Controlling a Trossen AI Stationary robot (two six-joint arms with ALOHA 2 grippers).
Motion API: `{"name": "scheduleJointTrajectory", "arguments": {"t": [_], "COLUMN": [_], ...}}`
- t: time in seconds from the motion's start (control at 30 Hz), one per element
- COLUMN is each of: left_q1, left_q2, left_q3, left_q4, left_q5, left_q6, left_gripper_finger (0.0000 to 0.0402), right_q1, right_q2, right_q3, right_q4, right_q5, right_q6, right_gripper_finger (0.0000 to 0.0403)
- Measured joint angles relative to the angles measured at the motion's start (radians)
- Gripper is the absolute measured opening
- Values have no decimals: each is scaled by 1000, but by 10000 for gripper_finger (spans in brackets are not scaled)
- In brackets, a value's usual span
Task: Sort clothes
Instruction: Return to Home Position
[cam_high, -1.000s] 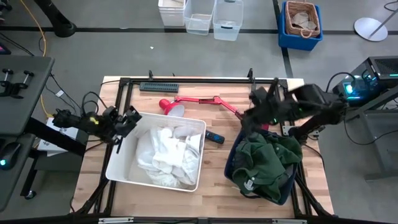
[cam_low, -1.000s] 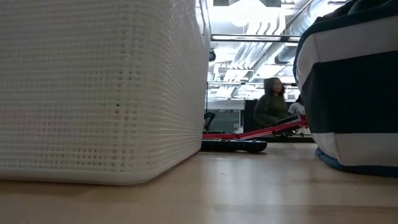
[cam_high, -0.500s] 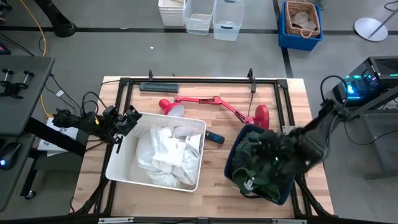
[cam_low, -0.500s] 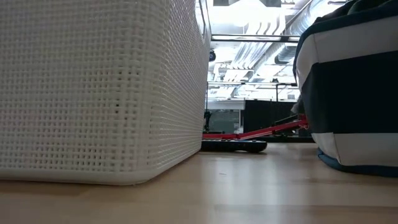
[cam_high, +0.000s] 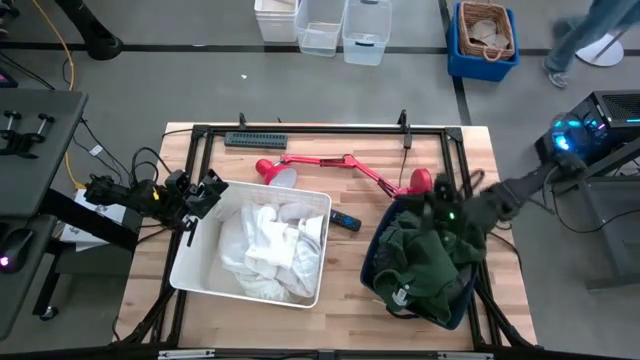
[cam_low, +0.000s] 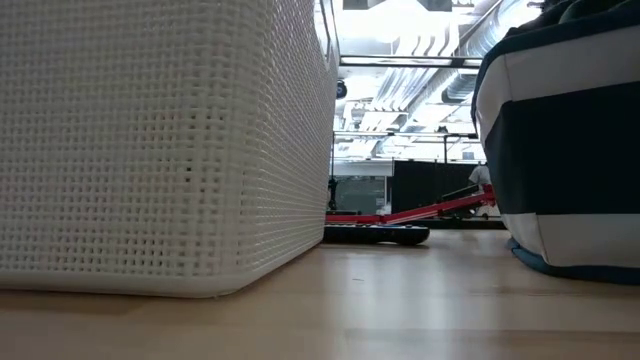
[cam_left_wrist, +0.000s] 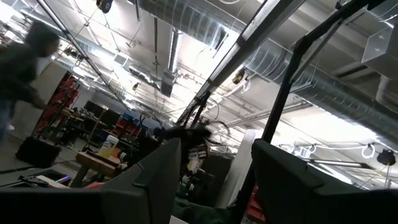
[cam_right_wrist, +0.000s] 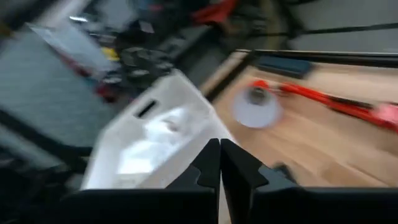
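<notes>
Nothing here can be read with any confidence. The only likely spot for print is the small white label (cam_high: 401, 294) on the dark green garment (cam_high: 436, 266) heaped in the navy bin (cam_high: 369, 268). From above it is only a pale patch, perhaps printed, but far too small to make out.

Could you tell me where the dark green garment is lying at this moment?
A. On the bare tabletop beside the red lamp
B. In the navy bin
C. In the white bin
B: in the high view the dark green garment lies heaped in the navy bin, with the right gripper hovering over that bin's far end; the white bin holds only white clothes.
</notes>
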Motion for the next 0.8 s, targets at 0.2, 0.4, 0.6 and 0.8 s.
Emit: {"name": "scheduleJointTrajectory", "arguments": {"t": [0.2, 0.4, 0.6, 0.8], "left_q1": [0, 0, 0, 0], "left_q2": [0, 0, 0, 0], "left_q3": [0, 0, 0, -1], "left_q4": [0, 0, -1, -1], "left_q5": [0, -1, -1, -1], "left_q6": [0, 0, 0, 0], "left_gripper_finger": [186, 186, 186, 186], "right_q1": [-368, -496, -457, -435], "right_q2": [-106, -105, -104, -104], "right_q3": [-242, -345, -473, -670], "right_q4": [457, 488, 707, 1122], "right_q5": [-535, -804, -837, -844], "right_q6": [-208, -251, -332, -327], "right_gripper_finger": [13, 3, 1, 1]}}
